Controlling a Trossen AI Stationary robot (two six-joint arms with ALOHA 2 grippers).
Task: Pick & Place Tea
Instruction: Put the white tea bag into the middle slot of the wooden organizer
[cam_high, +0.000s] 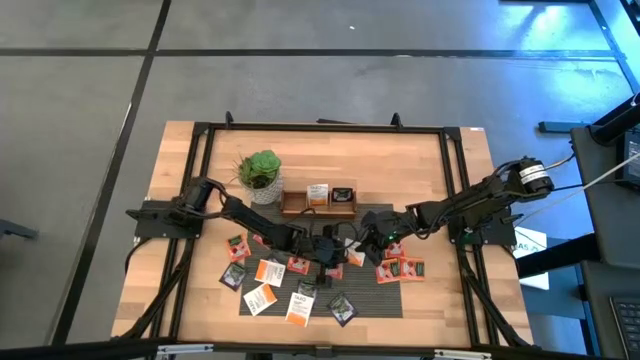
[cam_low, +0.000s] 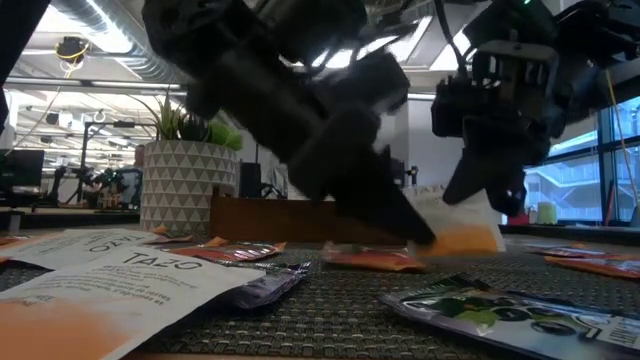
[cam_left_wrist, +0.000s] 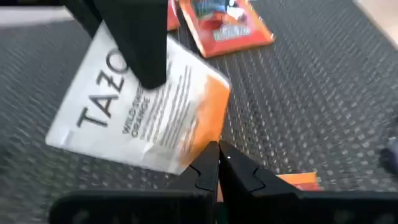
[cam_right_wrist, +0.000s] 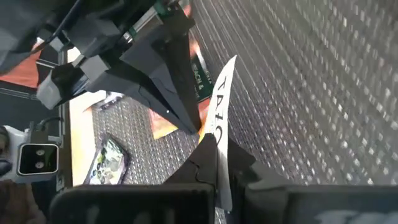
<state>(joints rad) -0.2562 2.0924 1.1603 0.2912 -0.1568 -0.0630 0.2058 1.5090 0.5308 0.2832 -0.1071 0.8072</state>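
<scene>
Both hands meet over the dark mat (cam_high: 385, 300) and pinch one tea sachet (cam_left_wrist: 146, 109) between them: flat, white, fading to orange at one end, with dark "TAZO" lettering. The left hand (cam_left_wrist: 217, 163) is clamped on its orange corner, and the right hand (cam_right_wrist: 214, 146) grips the opposite white edge, holding it tilted above the tabletop (cam_high: 420, 160).

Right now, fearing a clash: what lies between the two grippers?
One white-orange sachet, pinched by left gripper and right gripper; both wrist views show it.
</scene>
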